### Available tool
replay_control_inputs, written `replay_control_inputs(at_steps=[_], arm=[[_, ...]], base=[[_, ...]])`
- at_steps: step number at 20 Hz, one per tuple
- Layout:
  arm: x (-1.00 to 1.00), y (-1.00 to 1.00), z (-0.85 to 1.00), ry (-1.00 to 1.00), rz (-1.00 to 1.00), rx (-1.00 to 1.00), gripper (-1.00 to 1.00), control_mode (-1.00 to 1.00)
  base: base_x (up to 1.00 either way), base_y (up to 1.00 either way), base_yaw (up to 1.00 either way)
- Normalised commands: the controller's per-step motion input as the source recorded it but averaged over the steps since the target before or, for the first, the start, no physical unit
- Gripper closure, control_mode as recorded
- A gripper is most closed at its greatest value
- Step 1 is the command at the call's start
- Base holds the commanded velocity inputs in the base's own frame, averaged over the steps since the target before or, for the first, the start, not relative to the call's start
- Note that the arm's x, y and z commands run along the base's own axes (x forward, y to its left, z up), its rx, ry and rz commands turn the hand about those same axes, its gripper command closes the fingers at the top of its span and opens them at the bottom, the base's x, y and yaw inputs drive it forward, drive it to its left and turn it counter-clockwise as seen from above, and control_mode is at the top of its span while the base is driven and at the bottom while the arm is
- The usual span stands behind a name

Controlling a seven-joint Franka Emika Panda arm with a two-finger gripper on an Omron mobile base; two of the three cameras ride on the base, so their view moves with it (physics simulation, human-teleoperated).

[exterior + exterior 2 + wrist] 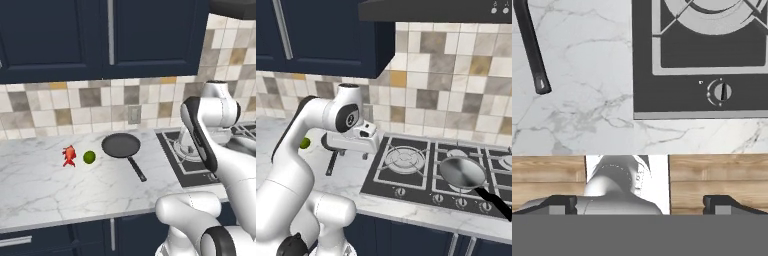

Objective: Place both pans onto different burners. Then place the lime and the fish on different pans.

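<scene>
The matte black pan (121, 145) lies on the marble counter, its long handle (532, 47) pointing toward the counter's front edge. Left of it sit the lime (89, 157) and the red-orange fish (69, 155). The paler grey pan (462, 172) rests on the cooktop's grate over a middle burner, with its dark handle sticking out past the front. My gripper (353, 154) hangs open and empty above the counter strip between the black pan's handle and the cooktop's left burner (404, 159). In the hand view its fingertips (562, 202) stand far apart.
The black cooktop (180, 165) is set into the counter on the right, with a row of knobs (719, 92) along its front. Dark cabinets and a range hood hang overhead, and a tiled wall closes the back. The counter's front edge lies right below the hand.
</scene>
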Motion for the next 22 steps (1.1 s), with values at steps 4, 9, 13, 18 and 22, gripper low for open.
replay_control_inputs(at_steps=[4, 9, 13, 18, 22], arm=[[0.00, 0.00, 0.00, 0.00, 0.00, 0.00, -1.00, 1.00], [0.00, 0.00, 0.00, 0.00, 0.00, 0.00, -1.00, -1.00], [0.00, 0.21, 0.00, -0.01, 0.00, 0.00, -1.00, -1.00], [0.00, 0.68, -0.02, -0.05, 0.00, 0.00, -1.00, -1.00], [0.00, 0.67, -0.09, -0.03, 0.00, 0.00, -1.00, -1.00]], base=[[0.26, 0.00, 0.01], [0.01, 0.00, 0.00], [0.00, 0.00, 0.00], [0.00, 0.00, 0.00], [0.00, 0.00, 0.00]])
